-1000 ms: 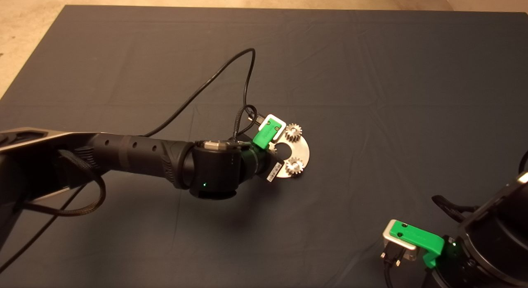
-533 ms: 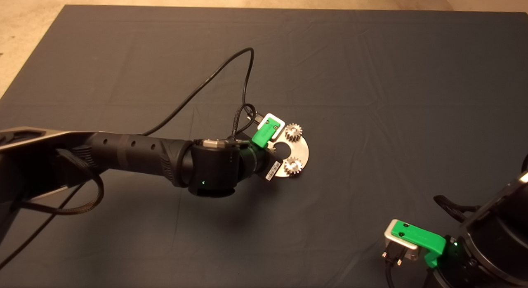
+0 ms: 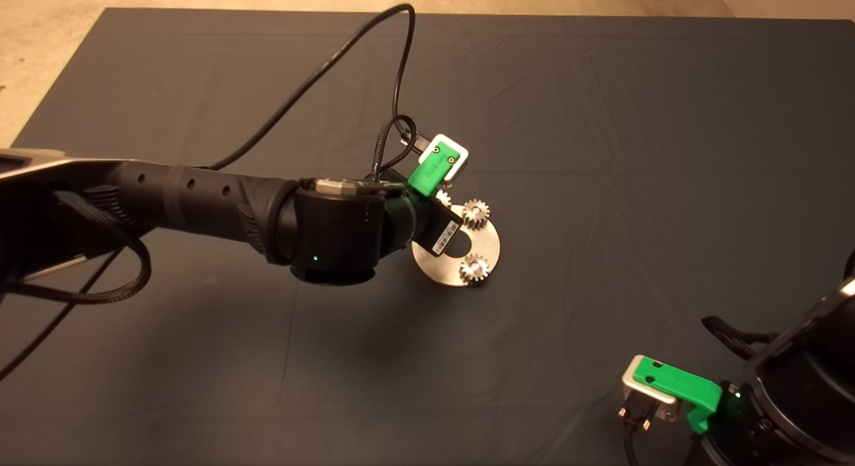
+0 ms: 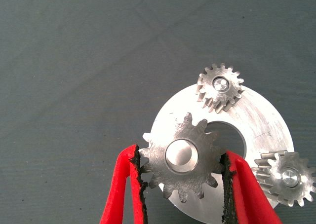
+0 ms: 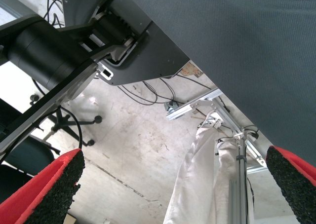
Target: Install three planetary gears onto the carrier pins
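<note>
The shiny round carrier disc (image 3: 491,242) lies mid-mat. Two planetary gears (image 3: 475,213) (image 3: 474,268) sit on its carrier pins, whose tops show in the bores in the left wrist view (image 4: 220,83) (image 4: 290,176). My left gripper (image 4: 181,155) is shut on the third gear (image 4: 181,184), with a pad against its teeth on each side. It holds the gear flat well above the disc (image 4: 261,120), beside the central hole. In the head view this gear's teeth (image 3: 441,198) peek out under the left gripper (image 3: 441,205). The third pin is hidden. My right gripper (image 3: 674,384) is parked at the lower right.
A black cable (image 3: 320,72) loops from the left wrist up over the far half of the mat. The right wrist view looks past the mat's edge at the floor, with its fingers (image 5: 54,184) wide apart, a white bag (image 5: 197,184) and metal frames.
The left arm has risen and moved toward the far side, taking the third gear up with it. More of the disc's left side shows now. The right arm has not moved.
</note>
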